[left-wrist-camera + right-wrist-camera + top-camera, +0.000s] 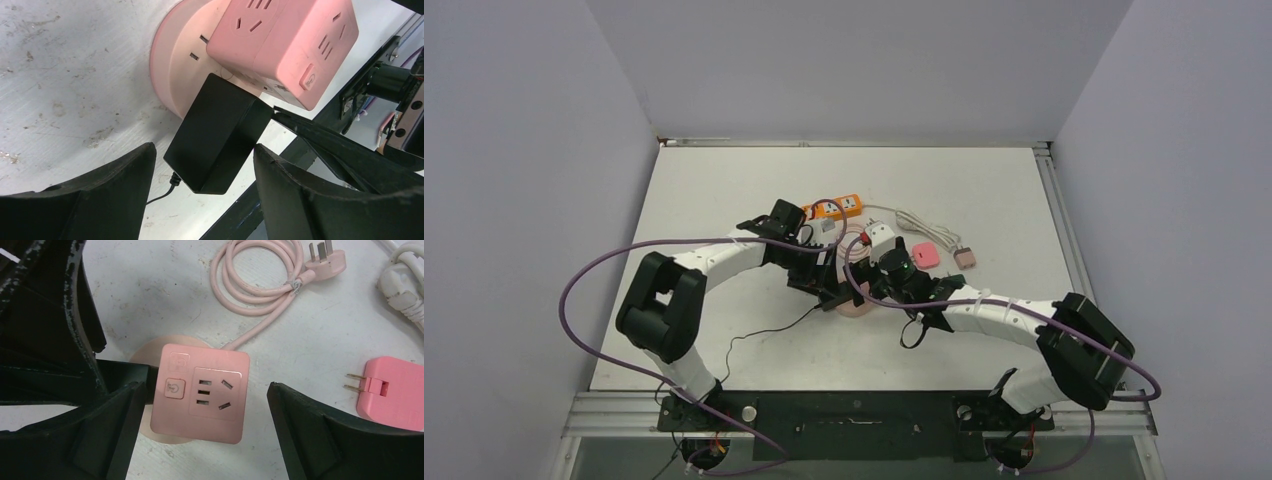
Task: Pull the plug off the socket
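Left jaws fill the bottom of the wrist view, two black fingers (110, 200) standing apart, and between them sits the black power adapter (215, 135), which is our plug. One finger has counter showing between it and the adapter's side. The other is right at the opposite edge, touching or all but. So they're open, straddling the plug, with no clamp on it.

The adapter's far end is pushed into the side of the pink cube socket (285, 40), just beyond the fingertips. Its thin black cord (170, 186) trails out of the near end, down between the jaws. The cube stands on a round pink base (172, 70) on the scuffed white counter (60, 75).

Over to the right jaws, looking straight down: wide open, fingers (320, 435) either side of the cube's top face, its power button and outlet slots dead centre between them. One finger is clear of the cube; the other is up beside the edge where the black adapter goes in. Nothing is held.

Beyond these jaws lies the coiled pink cable (255, 285) with its three-pin plug (327, 260). Off to their side are a flat pink two-pin adapter (395, 390) and a bundled white cable (405, 290). From above, an orange power strip (839, 208) lies past the left jaws.
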`<action>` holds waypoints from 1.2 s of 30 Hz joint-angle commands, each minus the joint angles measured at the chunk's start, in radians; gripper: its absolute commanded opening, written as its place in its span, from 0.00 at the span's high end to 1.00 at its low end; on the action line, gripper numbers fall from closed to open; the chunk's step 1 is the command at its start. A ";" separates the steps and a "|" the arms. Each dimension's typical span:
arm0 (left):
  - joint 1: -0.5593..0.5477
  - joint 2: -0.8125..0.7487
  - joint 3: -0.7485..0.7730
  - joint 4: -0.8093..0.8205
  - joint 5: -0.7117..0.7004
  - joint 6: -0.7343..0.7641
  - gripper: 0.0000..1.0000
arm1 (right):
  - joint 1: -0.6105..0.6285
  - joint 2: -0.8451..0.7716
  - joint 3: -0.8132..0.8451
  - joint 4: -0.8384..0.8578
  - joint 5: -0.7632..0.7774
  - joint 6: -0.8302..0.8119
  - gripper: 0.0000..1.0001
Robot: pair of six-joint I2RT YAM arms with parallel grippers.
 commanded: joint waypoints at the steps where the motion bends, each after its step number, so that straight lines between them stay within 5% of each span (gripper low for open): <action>1: -0.007 0.019 0.031 0.018 0.034 -0.002 0.34 | 0.008 0.025 0.044 0.005 0.046 -0.003 0.00; 27: -0.033 0.037 0.049 -0.013 -0.029 0.028 0.56 | 0.009 0.042 0.040 0.006 0.085 0.004 0.23; 36: -0.060 0.038 0.067 -0.046 -0.095 0.064 0.63 | -0.019 0.048 0.020 0.058 -0.052 -0.024 0.28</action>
